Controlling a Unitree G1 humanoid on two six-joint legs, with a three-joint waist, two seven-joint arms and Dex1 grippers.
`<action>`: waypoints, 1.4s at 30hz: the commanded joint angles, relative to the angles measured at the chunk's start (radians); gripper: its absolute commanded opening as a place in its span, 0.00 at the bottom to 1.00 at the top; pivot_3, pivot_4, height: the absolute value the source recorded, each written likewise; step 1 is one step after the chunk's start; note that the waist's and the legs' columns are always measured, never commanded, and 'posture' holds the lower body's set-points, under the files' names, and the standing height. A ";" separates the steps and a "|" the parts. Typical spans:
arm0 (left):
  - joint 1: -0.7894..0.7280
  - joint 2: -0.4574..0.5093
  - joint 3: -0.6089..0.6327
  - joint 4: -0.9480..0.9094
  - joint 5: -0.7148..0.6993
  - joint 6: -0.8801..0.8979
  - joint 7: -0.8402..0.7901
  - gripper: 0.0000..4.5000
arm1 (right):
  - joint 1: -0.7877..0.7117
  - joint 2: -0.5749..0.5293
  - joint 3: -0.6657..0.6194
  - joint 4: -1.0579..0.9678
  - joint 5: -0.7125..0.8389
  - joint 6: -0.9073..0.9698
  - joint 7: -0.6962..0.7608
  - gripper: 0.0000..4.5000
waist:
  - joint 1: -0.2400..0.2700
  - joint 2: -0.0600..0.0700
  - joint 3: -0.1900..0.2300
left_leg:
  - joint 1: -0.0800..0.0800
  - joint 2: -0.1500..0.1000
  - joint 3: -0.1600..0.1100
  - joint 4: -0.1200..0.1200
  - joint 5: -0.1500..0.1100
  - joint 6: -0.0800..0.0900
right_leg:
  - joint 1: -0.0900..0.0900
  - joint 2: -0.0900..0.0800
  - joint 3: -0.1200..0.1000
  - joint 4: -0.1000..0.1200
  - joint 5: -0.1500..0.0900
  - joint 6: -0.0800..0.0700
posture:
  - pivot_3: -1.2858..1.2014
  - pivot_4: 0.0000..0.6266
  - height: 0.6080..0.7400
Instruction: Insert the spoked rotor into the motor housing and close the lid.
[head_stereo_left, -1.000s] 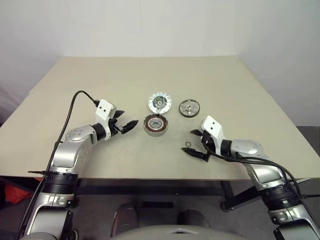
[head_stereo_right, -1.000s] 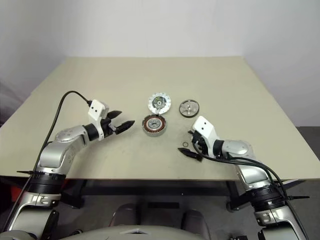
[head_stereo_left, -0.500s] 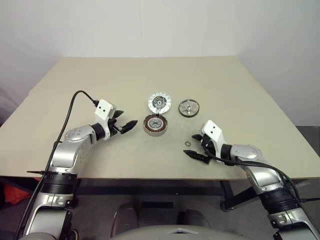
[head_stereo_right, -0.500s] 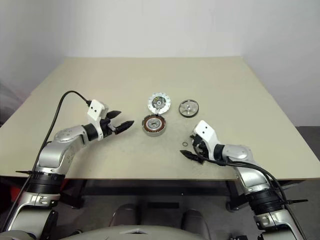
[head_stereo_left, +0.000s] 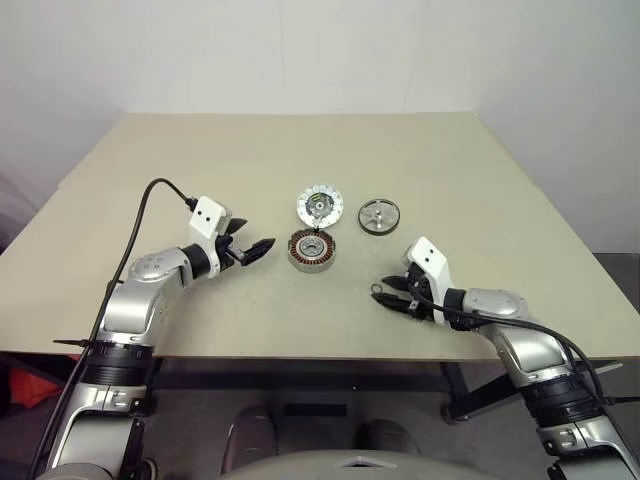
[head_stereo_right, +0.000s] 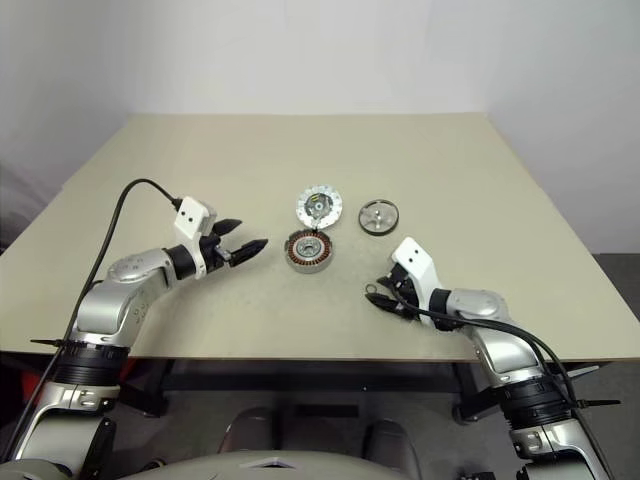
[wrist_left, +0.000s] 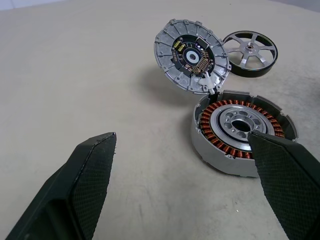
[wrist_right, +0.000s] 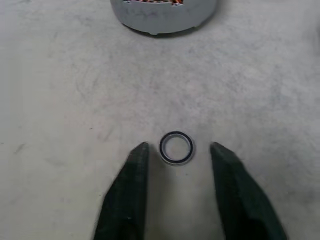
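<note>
Black right claw (wrist_right: 176, 150) straddles washer (wrist_right: 176, 148), tips apart, angled tableward.

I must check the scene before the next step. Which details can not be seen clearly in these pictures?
- Motor housing: in the right wrist view the picture's edge cuts off its upper part.
- Small ring: between the right gripper fingertips; whether they touch it cannot be told.
- Lid: it stands tilted over the housing; how it is attached is too small to tell.
- Spoked rotor: in the left wrist view the lid hides a bit of its left edge.
</note>
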 joint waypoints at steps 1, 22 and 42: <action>-0.026 0.005 0.008 -0.014 0.000 -0.016 -0.001 1.00 | -0.015 -0.012 -0.024 -0.030 0.016 0.002 0.002 0.23 | 0.000 0.000 0.000 | 0.000 0.000 0.000 0.000 0.000 0.000 | 0.000 0.000 0.000 0.000 0.000 0.000 | 0.52 0.00 1.00; -0.026 0.005 0.009 -0.010 0.004 -0.022 0.004 1.00 | -0.168 -0.021 -0.067 0.248 -0.054 -0.141 -0.074 0.15 | -0.001 0.000 0.000 | 0.000 0.000 0.000 0.000 0.000 0.000 | 0.000 0.000 0.000 0.000 0.002 -0.004 | 0.52 0.00 1.00; -0.023 0.009 0.013 -0.015 0.011 -0.029 0.010 1.00 | -0.209 -0.020 -0.070 0.450 -0.084 -0.294 -0.095 0.60 | 0.000 0.000 0.000 | 0.001 0.000 0.000 0.001 0.000 0.000 | 0.003 0.000 -0.001 0.000 0.002 -0.003 | 0.52 0.00 1.00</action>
